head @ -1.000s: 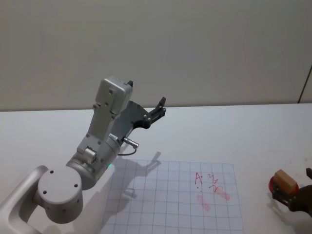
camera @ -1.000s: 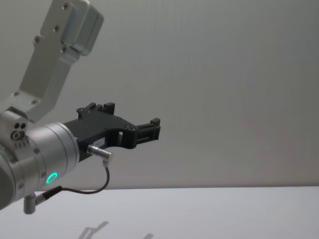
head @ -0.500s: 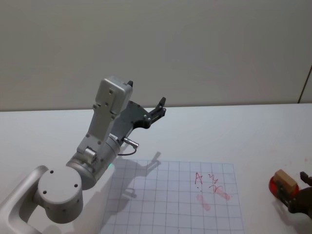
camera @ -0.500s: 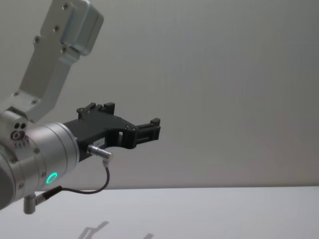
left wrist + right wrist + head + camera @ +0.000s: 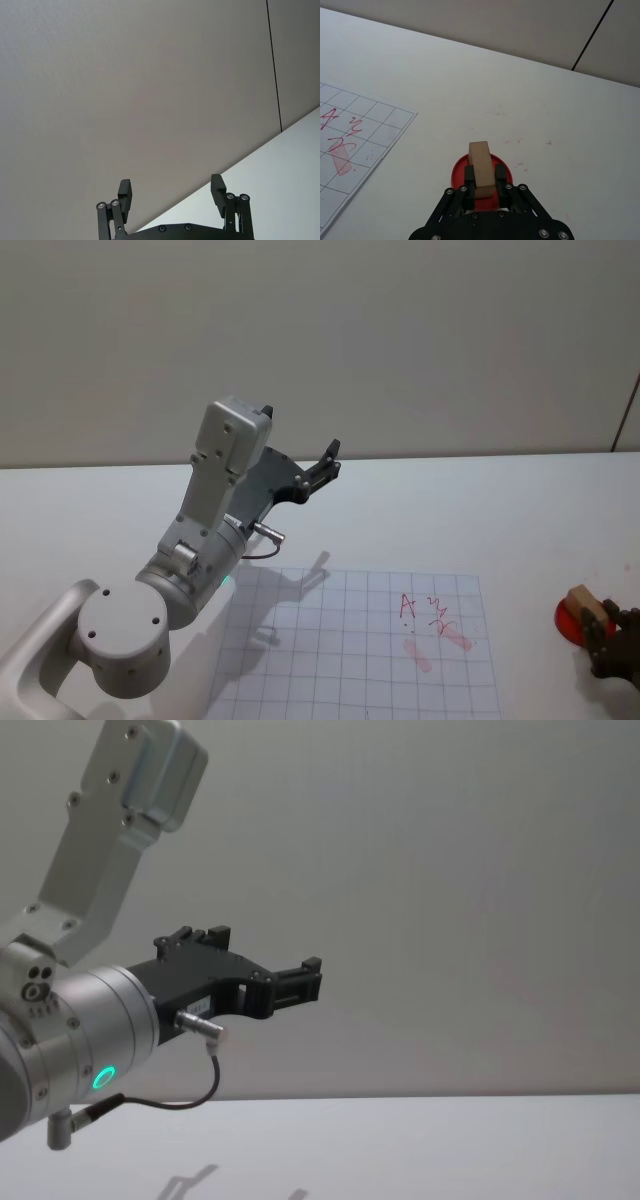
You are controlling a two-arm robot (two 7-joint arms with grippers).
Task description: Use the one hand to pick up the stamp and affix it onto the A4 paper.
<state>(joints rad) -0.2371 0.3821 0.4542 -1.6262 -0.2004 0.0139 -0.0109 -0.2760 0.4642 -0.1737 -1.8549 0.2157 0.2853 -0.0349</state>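
Right gripper (image 5: 484,171) snug around stamp (image 5: 480,155)

Behind your workspace stands a plain grey-beige wall (image 5: 420,340), matte and evenly lit. At the right edge of your head view a thin dark seam (image 5: 626,410) runs up it, slightly slanted; your wrist views show that line coming down to the table's far edge. The table (image 5: 480,500) is white and smooth and reaches up to the wall. Your light is soft, leaving faint grey shadows on the tabletop. A few small reddish specks (image 5: 520,142) mark its right part.
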